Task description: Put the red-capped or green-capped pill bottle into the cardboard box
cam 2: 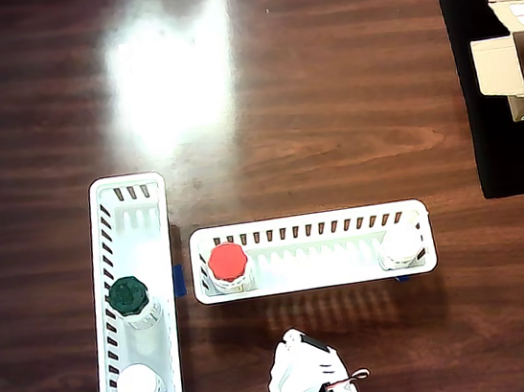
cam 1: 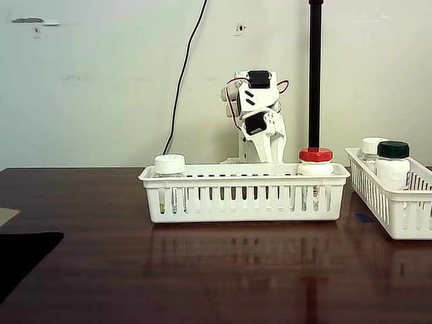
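Overhead view: long basket (cam 2: pixel 309 222) lying mid-table, holding a bottle (cam 2: pixel 226 262) at its left end, another (cam 2: pixel 401 244) at its right. Second basket (cam 2: pixel 126 187) sitting left, two bottles inside. Cardboard box (cam 2: pixel 504 53) resting top right.

The fixed view stands low at table height, facing the arm (cam 1: pixel 255 115) head-on across the dark wooden table (cam 1: pixel 202 283), at moderate distance. The overhead view looks straight down from well above, with the arm (cam 2: pixel 311 388) at the bottom edge. Left and right are reversed between the two views. Both views share the central white basket (cam 1: pixel 243 196) (cam 2: pixel 313 252) and the second basket (cam 1: pixel 395 202) (cam 2: pixel 133 300).
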You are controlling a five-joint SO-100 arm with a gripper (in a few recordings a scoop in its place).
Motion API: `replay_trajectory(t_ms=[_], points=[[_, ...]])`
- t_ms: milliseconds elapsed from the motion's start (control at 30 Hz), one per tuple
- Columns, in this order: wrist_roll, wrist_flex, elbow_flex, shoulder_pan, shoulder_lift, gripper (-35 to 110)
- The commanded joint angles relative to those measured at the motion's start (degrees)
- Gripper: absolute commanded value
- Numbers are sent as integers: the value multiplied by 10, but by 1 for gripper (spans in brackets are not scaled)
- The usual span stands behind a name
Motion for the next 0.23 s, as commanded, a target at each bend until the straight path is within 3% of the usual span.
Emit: replay_trajectory(t_ms=[0, 200], points=[[5, 7, -1, -30, 47, 1], [4, 7, -1, -30, 47, 1]])
